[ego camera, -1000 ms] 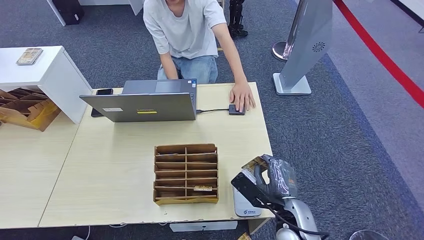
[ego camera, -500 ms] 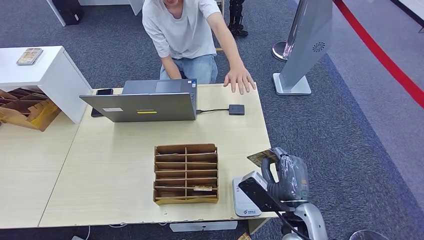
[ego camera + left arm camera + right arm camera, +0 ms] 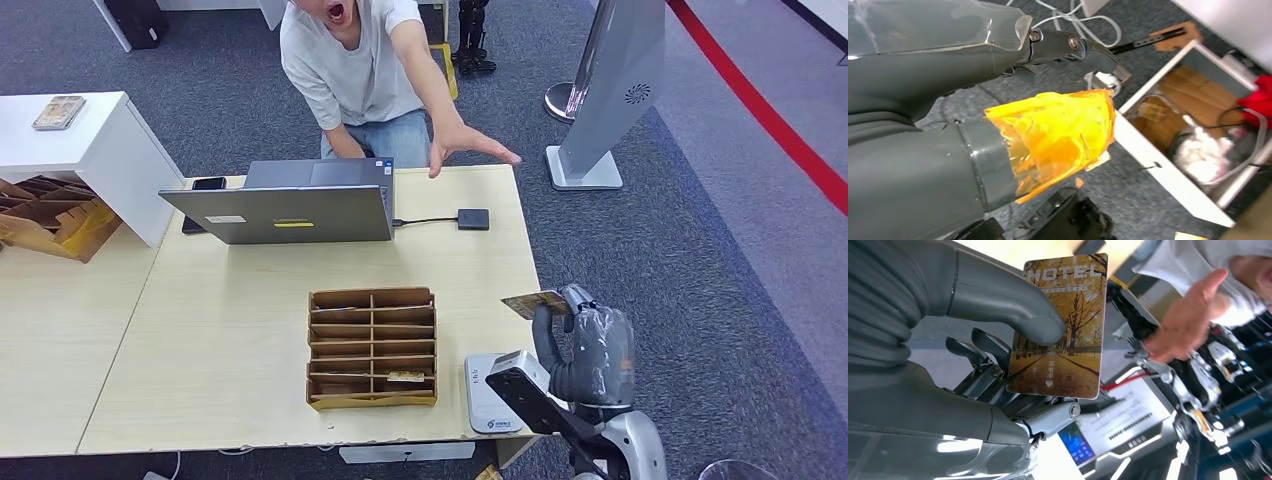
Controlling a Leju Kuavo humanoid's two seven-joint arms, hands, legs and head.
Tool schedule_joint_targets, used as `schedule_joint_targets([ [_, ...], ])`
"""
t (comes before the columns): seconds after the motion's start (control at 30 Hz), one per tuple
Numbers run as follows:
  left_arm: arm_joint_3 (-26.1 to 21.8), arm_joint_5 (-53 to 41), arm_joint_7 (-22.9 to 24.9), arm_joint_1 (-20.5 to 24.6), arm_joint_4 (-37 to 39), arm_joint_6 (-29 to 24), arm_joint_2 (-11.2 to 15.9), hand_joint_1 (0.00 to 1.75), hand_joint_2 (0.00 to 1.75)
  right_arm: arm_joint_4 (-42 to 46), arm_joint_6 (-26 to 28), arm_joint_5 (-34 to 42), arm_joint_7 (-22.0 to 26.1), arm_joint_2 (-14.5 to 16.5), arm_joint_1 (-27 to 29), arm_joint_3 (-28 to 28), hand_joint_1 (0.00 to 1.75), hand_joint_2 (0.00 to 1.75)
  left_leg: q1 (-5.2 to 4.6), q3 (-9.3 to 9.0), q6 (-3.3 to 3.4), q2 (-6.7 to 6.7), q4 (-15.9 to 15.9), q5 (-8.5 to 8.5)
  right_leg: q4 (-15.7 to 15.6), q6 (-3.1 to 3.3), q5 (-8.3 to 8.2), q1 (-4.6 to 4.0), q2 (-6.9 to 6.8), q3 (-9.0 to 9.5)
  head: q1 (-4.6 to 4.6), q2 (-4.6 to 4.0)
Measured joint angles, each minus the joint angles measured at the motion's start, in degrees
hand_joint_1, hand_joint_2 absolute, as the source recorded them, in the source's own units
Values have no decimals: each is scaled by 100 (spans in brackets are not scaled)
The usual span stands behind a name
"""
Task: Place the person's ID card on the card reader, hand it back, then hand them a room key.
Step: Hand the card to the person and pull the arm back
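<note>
My right hand [image 3: 590, 350] is raised at the table's near right corner and pinches a card [image 3: 535, 302] between thumb and fingers. In the right wrist view the card [image 3: 1060, 325] shows an autumn tree picture and the word HOTEL, with my thumb [image 3: 1013, 305] pressed on its face. The white card reader [image 3: 488, 400] lies on the table just below and left of that hand. Across the table the person stretches an open hand [image 3: 470, 145] out over the far edge, palm showing [image 3: 1188, 320]. My left hand [image 3: 998, 100] hangs low with fingers extended and nothing in it.
A wooden slotted organiser [image 3: 372, 347] stands mid-table with one card [image 3: 405, 377] in a front slot. A grey laptop [image 3: 290, 205] and a small black box [image 3: 474, 219] on a cable sit at the far side. A grey kiosk [image 3: 610, 90] stands to the right.
My right hand rose from above the reader and carried the card farther out and higher. The person's hand lifted off the black box and now reaches out in the air.
</note>
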State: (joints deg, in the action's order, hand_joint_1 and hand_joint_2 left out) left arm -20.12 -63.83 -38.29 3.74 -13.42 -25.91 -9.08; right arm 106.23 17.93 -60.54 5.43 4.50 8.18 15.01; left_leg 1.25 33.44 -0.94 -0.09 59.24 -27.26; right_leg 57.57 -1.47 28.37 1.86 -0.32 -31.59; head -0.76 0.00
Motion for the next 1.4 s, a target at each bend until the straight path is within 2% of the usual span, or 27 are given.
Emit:
schedule_joint_targets([
  [0.23, 163, -145, 167, 4, -2, 30, -180, 0, 0, 255, 155, -156, 241, -25, -83, 227, 175, 175, 0, -1, 0, 0, 0, 0, 0, 0, 0, 0, 1, 1, 0, 0],
  [0.57, 327, -289, 80, 15, -4, 168, -204, 0, 0, 243, 60, -386, 240, -155, -560, 726, 175, 175, 0, -1, 0, 0, 0, 1, 0, 0, 0, 0, 0, 1, 1, 0],
  [0.8, 338, -307, 76, 19, -4, 183, -204, 0, 0, 131, 43, -440, 223, -192, -721, 876, 175, 175, 0, 0, 0, 0, 0, 1, 0, 0, 0, 0, 0, 0, -1, 0],
  [1.0, 398, -375, 76, 32, -4, 240, -204, 0, 0, -48, -183, -707, -30, -227, -916, 957, 175, 175, 0, -1, 0, 0, 0, 1, 0, 0, -1, 0, 1, 1, 0, 0],
  [1.4, 559, -512, 135, 57, -4, 268, -206, 0, 0, -1138, -638, -885, -461, -230, -1553, 1013, 175, 175, 0, 0, 0, 0, 0, 5, 1, -2, -3, 0, 0, 1, 0, 0],
])
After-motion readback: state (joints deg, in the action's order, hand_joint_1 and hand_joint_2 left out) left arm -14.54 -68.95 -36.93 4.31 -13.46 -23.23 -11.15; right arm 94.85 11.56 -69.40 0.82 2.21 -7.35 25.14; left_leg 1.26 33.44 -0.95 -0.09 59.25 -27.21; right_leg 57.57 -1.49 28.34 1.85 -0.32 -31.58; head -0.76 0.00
